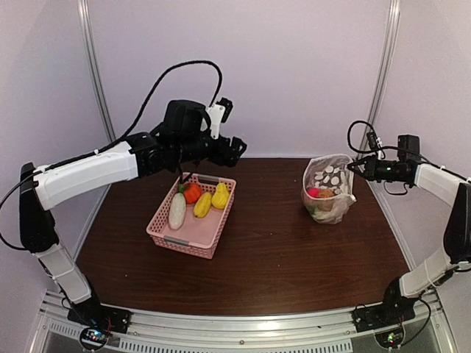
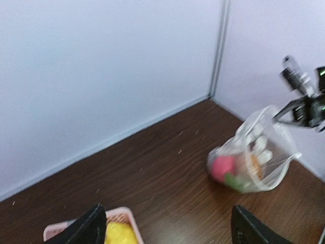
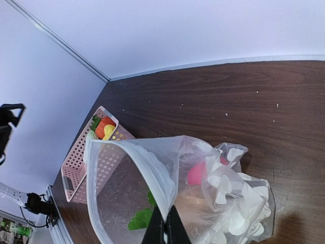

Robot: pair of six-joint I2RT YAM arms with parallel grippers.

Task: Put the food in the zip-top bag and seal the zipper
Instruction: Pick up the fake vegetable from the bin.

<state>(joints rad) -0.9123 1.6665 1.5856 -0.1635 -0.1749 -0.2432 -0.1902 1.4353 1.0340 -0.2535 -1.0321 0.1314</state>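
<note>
The dark wooden table (image 1: 272, 250) carries two stations: the pink basket (image 1: 182, 241) at left-centre and the zip-top bag (image 1: 327, 193), well apart from it at the right.

My left arm is much the nearer one to the basket. My left gripper (image 1: 237, 147) hangs high over its far edge, jaws spread wide and holding nothing. The loose food lies below it and toward the near side.

My right gripper (image 3: 166, 229) is clamped shut on the bag's rim, propping the mouth open toward the basket. The zipper (image 3: 133, 146) is unsealed.

The bag is clear, dotted white and slumped on the table, with a pink piece (image 1: 313, 192) and orange and green ones inside.

In the basket remain a white piece (image 1: 177, 211), lying lengthwise near-to-far, an orange piece (image 1: 192, 193) and two yellow pieces (image 1: 202, 204), all crowded at the far end.
</note>
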